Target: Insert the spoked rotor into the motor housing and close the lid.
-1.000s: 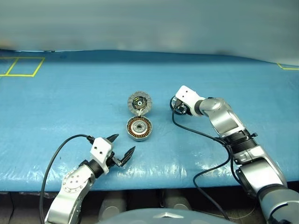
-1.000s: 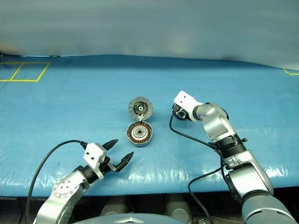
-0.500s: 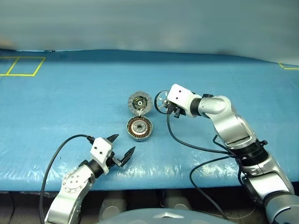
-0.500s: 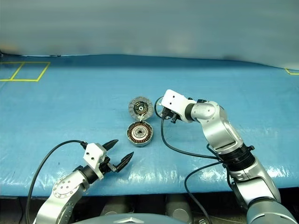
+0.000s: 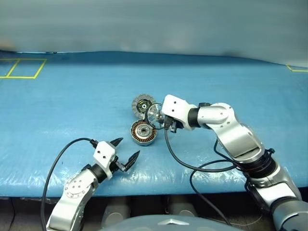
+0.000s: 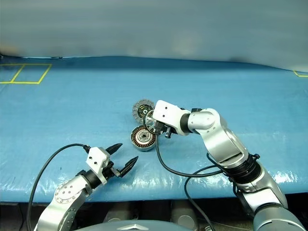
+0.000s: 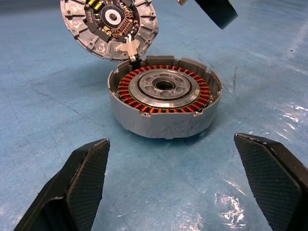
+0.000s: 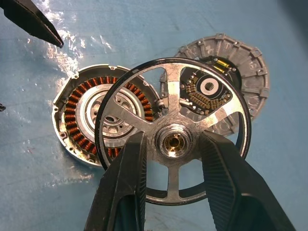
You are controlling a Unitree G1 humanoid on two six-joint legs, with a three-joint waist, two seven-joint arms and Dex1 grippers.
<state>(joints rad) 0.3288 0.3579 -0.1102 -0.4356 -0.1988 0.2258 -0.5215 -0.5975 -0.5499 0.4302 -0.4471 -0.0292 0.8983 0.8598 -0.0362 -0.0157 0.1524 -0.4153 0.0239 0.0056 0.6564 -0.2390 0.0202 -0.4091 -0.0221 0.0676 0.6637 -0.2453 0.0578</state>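
Right gripper (image 8: 172, 144) was clamped on the hub of the spoked rotor (image 8: 172, 131), held off the blue table (image 5: 72, 101) above the motor housing (image 5: 143, 132) and its open lid (image 5: 141, 104). Left gripper (image 5: 126, 151) hovered nearer the table's front edge, fingers spread wide and holding nothing.

Lab bench: blue mat (image 5: 72, 96), yellow tape squares (image 5: 21, 68).

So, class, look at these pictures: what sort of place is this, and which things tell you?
Probably a robotics test bench: a blue-covered table with yellow tape squares, bare but for an opened motor housing.
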